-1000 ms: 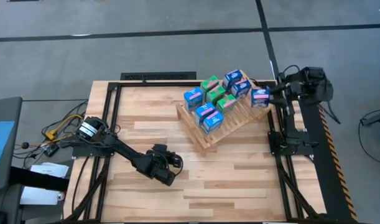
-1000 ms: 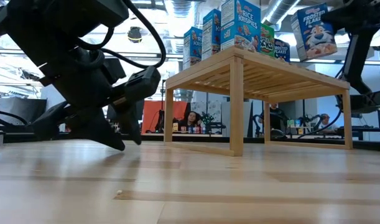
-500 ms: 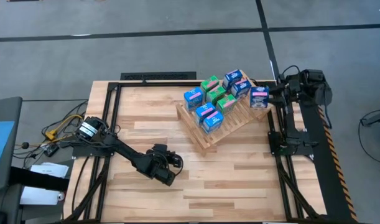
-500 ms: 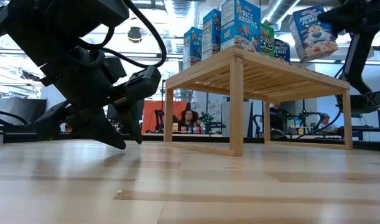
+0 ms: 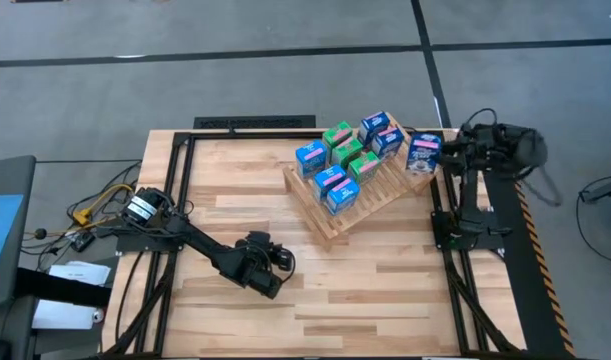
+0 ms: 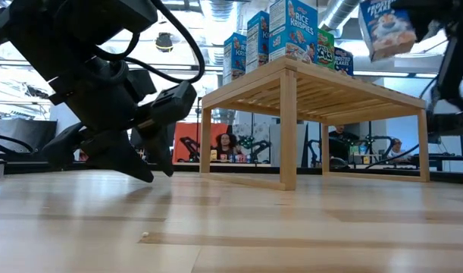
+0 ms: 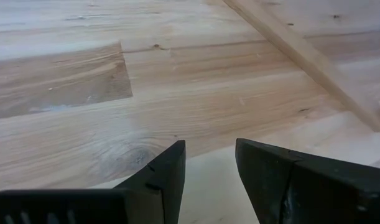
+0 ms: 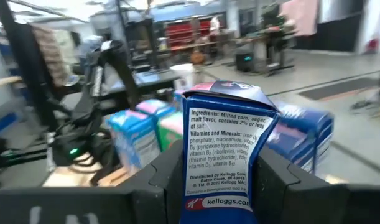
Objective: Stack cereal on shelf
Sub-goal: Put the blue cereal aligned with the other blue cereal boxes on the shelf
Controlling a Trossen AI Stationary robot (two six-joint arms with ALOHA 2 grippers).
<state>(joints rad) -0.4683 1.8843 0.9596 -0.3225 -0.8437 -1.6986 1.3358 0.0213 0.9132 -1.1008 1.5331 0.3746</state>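
Note:
The shelf [image 5: 377, 196], a light-wood slatted rack, stands tilted at the table's far right, on legs [image 6: 289, 129] in the low view. Several blue and green cereal boxes [image 5: 343, 163] stand upright on its slats. My right gripper [image 5: 432, 152] is shut on one more blue cereal box [image 5: 422, 152], held in the air by the shelf's far right corner. My left gripper [image 5: 269, 284] hovers low over the bare tabletop at the near left, open, with nothing between its fingers [image 7: 165, 180]. My right gripper pinches the blue box between its two fingers [image 8: 166, 174], one on each broad face, with the narrow ingredients panel [image 8: 222, 155] toward the wrist. The fingers come level from the table's right side. The box [image 6: 386, 27] is lifted clear above the shelf top and tilted.
Black frame rails [image 5: 175, 190] run along the table's left, far and right sides. Cables and a box [image 5: 80, 215] lie off the left edge. Bare planks [image 5: 365, 290] spread across the near half. People sit in the room behind [image 6: 231, 144].
My right gripper has drawn back a little toward the table's right edge, risen slightly and turned at the wrist. The blue box has gone up with it and now tilts more, still clear of the shelf.

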